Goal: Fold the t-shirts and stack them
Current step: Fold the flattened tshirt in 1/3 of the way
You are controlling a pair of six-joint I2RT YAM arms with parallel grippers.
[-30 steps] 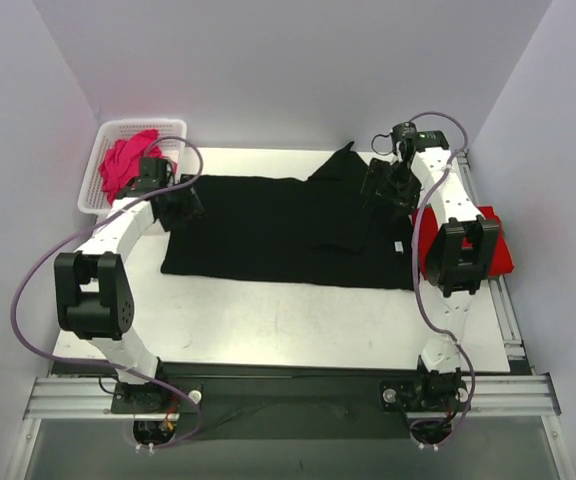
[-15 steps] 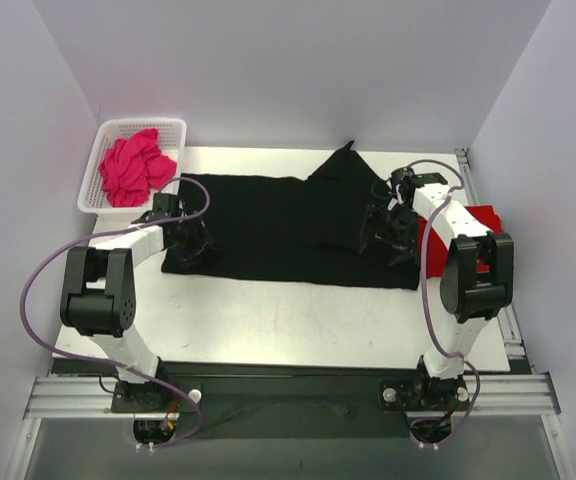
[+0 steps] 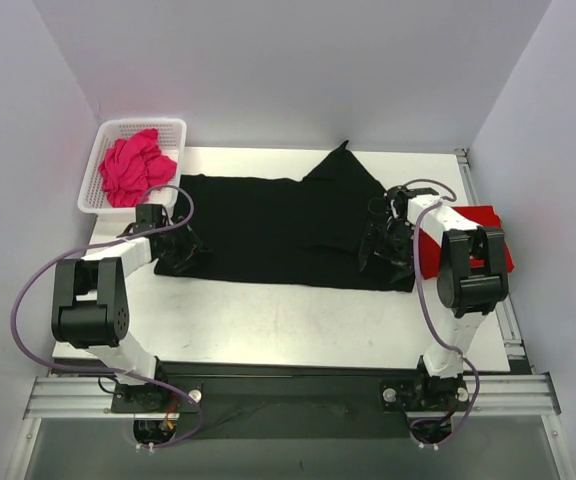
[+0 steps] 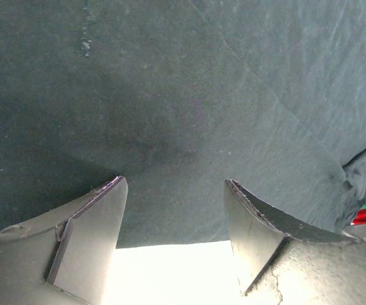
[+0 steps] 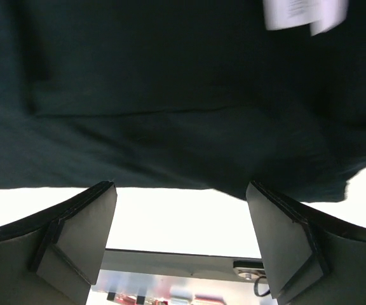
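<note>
Tabletop (image 3: 268, 320) under spread black t-shirt (image 3: 278, 225)

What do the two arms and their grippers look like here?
The left arm and right arm have white links, black joint housings and a loose purple cable each. The left gripper and right gripper carry flat dark-grey wedge fingers.

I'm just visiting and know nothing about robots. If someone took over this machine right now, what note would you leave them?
Left hand: open, empty, low over the near left hem of the black t-shirt.
Right hand: open, empty, at the same shirt's near right hem.
The black one lies spread on the table. The red t-shirt sits at the right edge, partly hidden. The pink t-shirt is bunched in the white basket.
Done: black one laid out.
Left: fold it, fetch and fold the pink, stack all.
</note>
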